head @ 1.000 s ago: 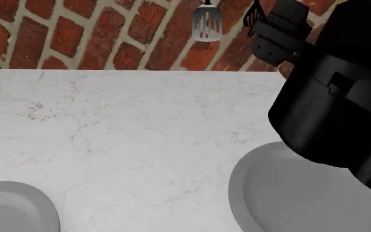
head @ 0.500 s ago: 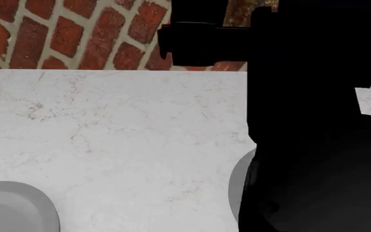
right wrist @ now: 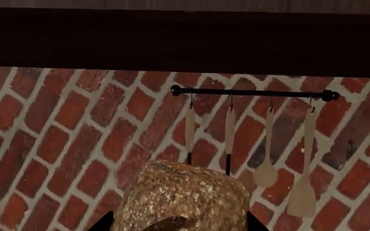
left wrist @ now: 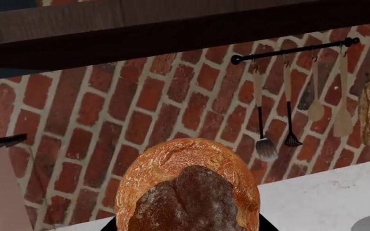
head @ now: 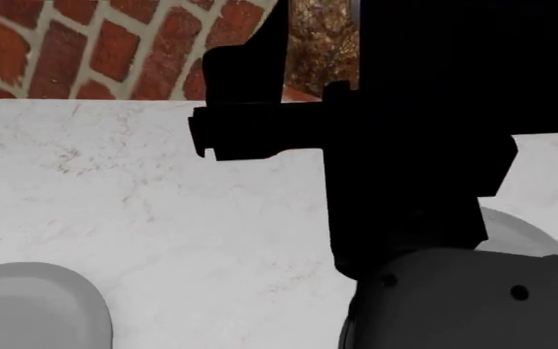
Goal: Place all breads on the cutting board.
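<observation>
Both arms are up and loaded. In the left wrist view a round, orange-crusted loaf (left wrist: 188, 187) with a dark floury patch fills the lower frame, seated against the left gripper, whose black edges just show at either side below it; it reads as clamped on the loaf, though the fingers themselves are hidden. The right wrist view shows the speckled brown loaf (right wrist: 183, 197) the same way, the right gripper's black tips flanking its base, so that one looks clamped too. Both cameras face the brick wall (right wrist: 56, 125) and the utensil rail (right wrist: 249, 92), not the counter. Compared with a second ago, the head view has changed a lot: the right arm, then off at the right edge, has swung across and now blacks out the centre and right, with the speckled loaf (head: 322, 43) raised against the bricks. The white marble counter (head: 114, 189) and two grey plates (head: 27, 309) remain visible. The view itself has shifted slightly as well. The cutting board appears in no current view, so I cannot place it. My judgement: pickup is finished for both breads, delivery not begun, and the board must be found first.
</observation>
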Controlling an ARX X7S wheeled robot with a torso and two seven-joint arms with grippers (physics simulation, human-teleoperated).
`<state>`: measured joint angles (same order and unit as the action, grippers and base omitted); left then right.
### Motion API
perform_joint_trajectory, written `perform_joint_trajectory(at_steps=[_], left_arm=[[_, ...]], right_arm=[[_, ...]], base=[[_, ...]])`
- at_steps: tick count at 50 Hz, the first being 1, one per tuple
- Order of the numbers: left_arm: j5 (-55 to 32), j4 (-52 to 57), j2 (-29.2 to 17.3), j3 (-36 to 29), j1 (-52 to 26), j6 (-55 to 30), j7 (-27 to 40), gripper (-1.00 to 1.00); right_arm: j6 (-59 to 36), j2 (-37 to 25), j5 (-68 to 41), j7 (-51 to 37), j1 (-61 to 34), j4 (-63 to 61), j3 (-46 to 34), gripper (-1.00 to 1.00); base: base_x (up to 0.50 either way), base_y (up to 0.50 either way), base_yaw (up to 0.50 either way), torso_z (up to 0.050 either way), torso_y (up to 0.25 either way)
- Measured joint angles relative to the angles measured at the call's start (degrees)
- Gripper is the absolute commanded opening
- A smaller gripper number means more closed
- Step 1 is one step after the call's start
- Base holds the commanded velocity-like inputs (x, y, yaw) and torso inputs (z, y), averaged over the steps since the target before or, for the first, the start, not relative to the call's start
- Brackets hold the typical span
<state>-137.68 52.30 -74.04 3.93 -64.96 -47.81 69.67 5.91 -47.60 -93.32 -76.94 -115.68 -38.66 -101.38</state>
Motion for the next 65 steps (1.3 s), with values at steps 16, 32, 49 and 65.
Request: perform_joint_trajectory(at_steps=[16, 32, 49, 65], left_arm=[[1.04, 0.07, 2.97, 9.11, 8.82, -3.67, 0.10, -1.00], [1.31, -0.38, 3.61, 11.13, 10.48, -4.82, -0.29, -1.00], [0.11, -0.01, 1.15, 5.51, 5.16, -1.67, 0.31, -1.00], [1.69, -0.31, 3.99, 11.35, 11.06, -4.99, 0.05, -1.00]], right_arm=[[0.59, -0.08, 1.06, 0.39, 1.47, -0.25, 0.49, -1.00], [0.63, -0.40, 1.40, 0.97, 2.20, -0.31, 0.99, -1.00], [0.17, -0.68, 1.88, 1.30, 2.62, -0.38, 1.39, -1.00], [-0.27, -0.75, 2.28, 1.23, 3.02, -0.58, 1.76, -1.00]], base=[[-0.32, 0.35, 0.00, 0.000, 0.000], [-0.28, 0.35, 0.00, 0.000, 0.000], [-0.16, 0.43, 0.00, 0.000, 0.000], [-0.12, 0.41, 0.00, 0.000, 0.000]])
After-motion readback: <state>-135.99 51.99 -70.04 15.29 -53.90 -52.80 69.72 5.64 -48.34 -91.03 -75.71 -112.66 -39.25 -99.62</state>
